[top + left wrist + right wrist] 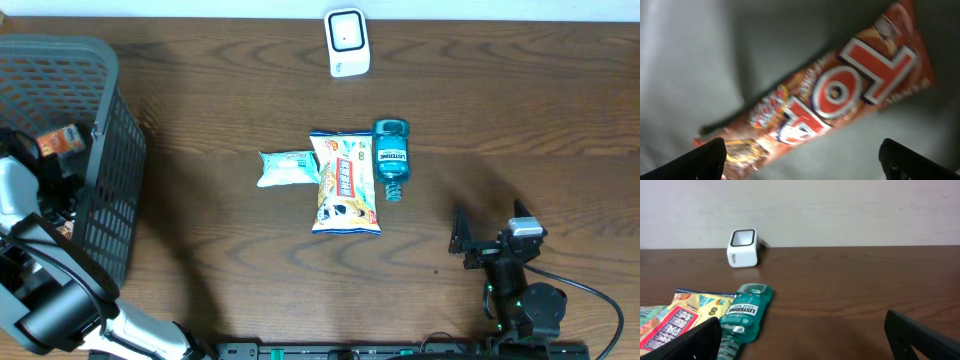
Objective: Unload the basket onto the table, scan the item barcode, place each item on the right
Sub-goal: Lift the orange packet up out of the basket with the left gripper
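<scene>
An orange-red snack packet [840,95] lies slantwise on the grey floor of the basket, blurred in the left wrist view. My left gripper [800,165] hangs open just above it, the packet's lower end beside the left finger [705,160]; nothing is held. From overhead the left arm reaches into the dark mesh basket [110,150], where an orange packet [60,140] shows. The white barcode scanner [347,42] stands at the table's far edge. My right gripper [487,228] rests open at the near right, empty, facing the scanner [743,247].
Mid-table lie a small pale packet [287,167], a yellow snack bag [345,182] and a teal Listerine bottle [391,158] side by side. The bottle [745,312] lies just ahead and left of the right gripper. The basket's tall walls surround the left gripper.
</scene>
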Motion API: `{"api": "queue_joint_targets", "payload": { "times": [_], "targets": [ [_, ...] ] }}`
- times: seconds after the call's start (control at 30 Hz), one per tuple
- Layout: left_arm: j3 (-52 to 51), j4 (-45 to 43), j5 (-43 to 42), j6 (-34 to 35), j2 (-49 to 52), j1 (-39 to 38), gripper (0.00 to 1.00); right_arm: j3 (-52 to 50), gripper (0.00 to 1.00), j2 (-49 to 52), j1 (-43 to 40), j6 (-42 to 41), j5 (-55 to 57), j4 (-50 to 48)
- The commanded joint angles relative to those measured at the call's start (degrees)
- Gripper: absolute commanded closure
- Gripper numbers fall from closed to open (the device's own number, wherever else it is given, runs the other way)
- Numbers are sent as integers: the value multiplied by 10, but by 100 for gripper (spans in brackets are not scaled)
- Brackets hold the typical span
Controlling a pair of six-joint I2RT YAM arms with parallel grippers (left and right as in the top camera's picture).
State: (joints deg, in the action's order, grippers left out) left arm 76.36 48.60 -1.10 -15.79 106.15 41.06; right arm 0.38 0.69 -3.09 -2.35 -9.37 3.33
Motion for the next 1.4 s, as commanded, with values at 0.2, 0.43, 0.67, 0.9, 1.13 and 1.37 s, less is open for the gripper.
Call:
{"api": "queue_joint_targets", "payload": {
  "times": [0.2, 0.43, 0.67, 0.9, 1.13, 1.37],
  "targets": [
    [-2, -40, -5, -20, 48, 25, 2, 0, 1, -3, 0, -4, 0, 2],
    [-2, -50, -8, -20, 108, 25, 2, 0, 1, -3, 0, -4, 0, 2],
    [-2, -49, -54, -20, 124, 25, 66, 0, 1, -3, 0, -4, 0, 2],
    [1, -37, -54, -10, 118, 25, 93, 0, 1, -3, 0, -4, 0, 2],
    [47, -35, -54, 104, 64, 25, 93, 0, 1, -3, 0, -4, 0, 2],
    [59, -49, -53, 131, -51, 25, 93, 0, 1, -3, 0, -4, 0, 2]
  ]
}}
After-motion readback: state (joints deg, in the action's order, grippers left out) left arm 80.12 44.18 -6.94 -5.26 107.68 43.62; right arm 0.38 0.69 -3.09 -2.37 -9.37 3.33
